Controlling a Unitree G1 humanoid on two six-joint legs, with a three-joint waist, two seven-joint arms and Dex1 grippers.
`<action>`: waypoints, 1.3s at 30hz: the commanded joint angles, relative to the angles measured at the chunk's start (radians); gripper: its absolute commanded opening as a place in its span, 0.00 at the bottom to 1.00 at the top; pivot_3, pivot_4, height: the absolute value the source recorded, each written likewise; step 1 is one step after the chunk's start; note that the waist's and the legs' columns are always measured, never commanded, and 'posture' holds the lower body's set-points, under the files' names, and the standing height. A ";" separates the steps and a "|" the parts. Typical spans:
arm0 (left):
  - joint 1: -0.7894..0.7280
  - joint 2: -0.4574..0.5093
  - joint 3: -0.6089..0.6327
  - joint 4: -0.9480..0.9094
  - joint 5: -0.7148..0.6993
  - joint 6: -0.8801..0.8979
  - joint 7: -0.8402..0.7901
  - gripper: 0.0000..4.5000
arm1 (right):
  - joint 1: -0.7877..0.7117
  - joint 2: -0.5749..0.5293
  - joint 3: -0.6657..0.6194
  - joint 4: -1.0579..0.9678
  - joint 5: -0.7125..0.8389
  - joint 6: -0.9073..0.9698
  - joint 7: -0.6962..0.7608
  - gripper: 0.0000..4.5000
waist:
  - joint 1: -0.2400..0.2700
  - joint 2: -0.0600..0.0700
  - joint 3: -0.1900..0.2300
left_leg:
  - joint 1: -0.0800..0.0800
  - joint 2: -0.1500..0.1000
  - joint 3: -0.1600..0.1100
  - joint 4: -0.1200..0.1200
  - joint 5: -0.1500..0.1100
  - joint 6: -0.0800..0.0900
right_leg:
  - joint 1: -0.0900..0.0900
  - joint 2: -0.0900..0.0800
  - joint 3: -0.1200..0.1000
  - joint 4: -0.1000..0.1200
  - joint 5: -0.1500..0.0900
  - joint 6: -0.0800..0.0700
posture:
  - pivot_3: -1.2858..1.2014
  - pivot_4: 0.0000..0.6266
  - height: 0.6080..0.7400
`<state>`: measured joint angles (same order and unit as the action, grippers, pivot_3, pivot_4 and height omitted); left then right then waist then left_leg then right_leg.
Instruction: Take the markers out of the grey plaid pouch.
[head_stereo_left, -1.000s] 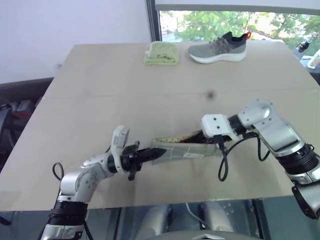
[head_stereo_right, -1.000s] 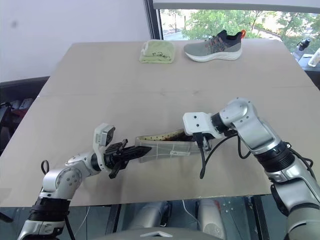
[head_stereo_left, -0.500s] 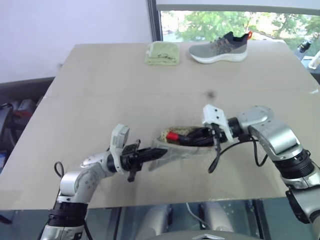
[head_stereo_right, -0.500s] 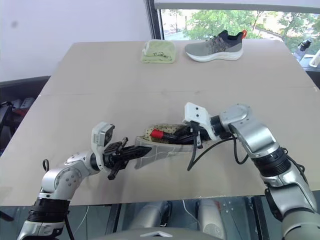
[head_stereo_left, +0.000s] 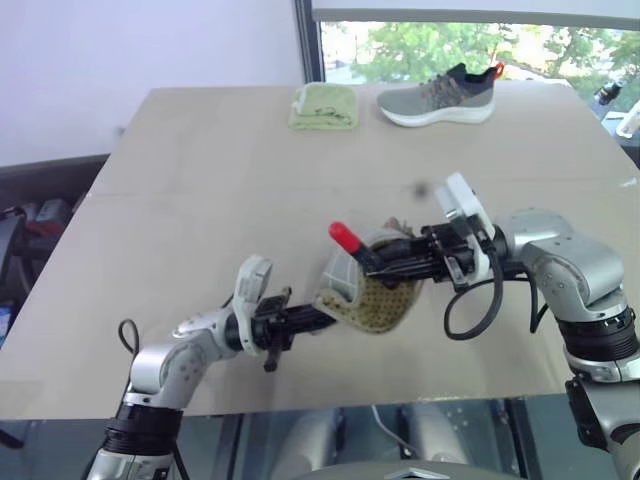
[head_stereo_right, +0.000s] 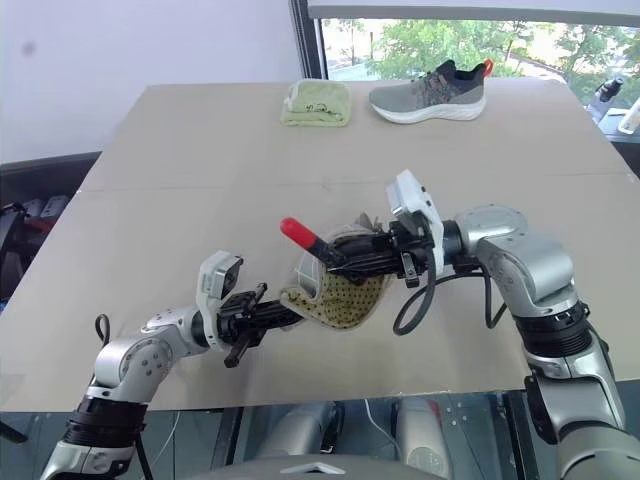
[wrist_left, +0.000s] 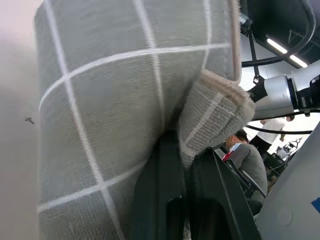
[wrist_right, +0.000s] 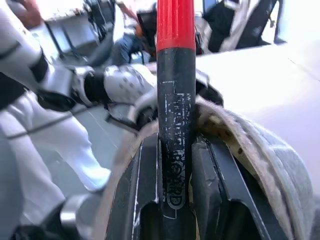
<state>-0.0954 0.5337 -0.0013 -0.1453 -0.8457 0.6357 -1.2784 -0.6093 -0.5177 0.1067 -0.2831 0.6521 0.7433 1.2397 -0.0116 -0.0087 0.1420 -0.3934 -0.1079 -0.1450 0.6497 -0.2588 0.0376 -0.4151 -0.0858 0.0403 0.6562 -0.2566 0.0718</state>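
red-capped black marker clamped in right gripper, grey plaid fabric pouch pinched by left gripper near tabletop's front edge: best drawn straight out, pouch kept anchored.

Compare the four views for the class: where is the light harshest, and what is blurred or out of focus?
Left and right eye views: bright window behind the shoe; table evenly lit, everything sharp. Right wrist view: red-capped marker between the right gripper fingers crisp, background soft. Left wrist view: grey plaid pouch weave sharp, left gripper pinching its edge; ceiling strip light glares.
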 joint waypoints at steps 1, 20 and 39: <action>-0.005 -0.005 0.001 -0.009 0.007 -0.004 0.008 0.00 | -0.023 0.056 -0.051 -0.014 0.066 0.031 -0.102 0.06 | -0.002 0.000 0.000 | 0.000 0.000 0.000 0.000 0.000 0.000 | 0.000 0.000 0.000 0.000 0.000 0.000 | 0.52 0.24 1.00; 0.005 -0.019 0.006 -0.004 0.009 -0.020 0.029 0.00 | -0.079 0.427 -0.454 0.346 0.861 0.360 -0.997 0.06 | -0.007 0.002 0.001 | 0.000 0.000 0.001 0.000 0.000 0.000 | -0.001 0.000 0.001 0.002 0.000 0.000 | 0.52 0.24 1.00; -0.060 -0.008 0.138 -0.024 0.081 -0.176 0.114 0.00 | -0.004 -0.122 -0.228 0.226 0.399 0.156 -0.626 0.06 | -0.005 0.003 0.002 | 0.000 0.000 0.002 0.001 0.000 0.000 | -0.001 0.001 0.000 0.001 0.000 0.000 | 0.52 0.24 1.00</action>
<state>-0.1400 0.5097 0.0945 -0.1206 -0.7668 0.4959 -1.1704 -0.6242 -0.5810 -0.1655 0.0056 1.1518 0.9618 0.4761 -0.0165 -0.0054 0.1437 -0.3939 -0.1083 -0.1430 0.6503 -0.2587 0.0380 -0.4161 -0.0850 0.0406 0.6572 -0.2566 0.0719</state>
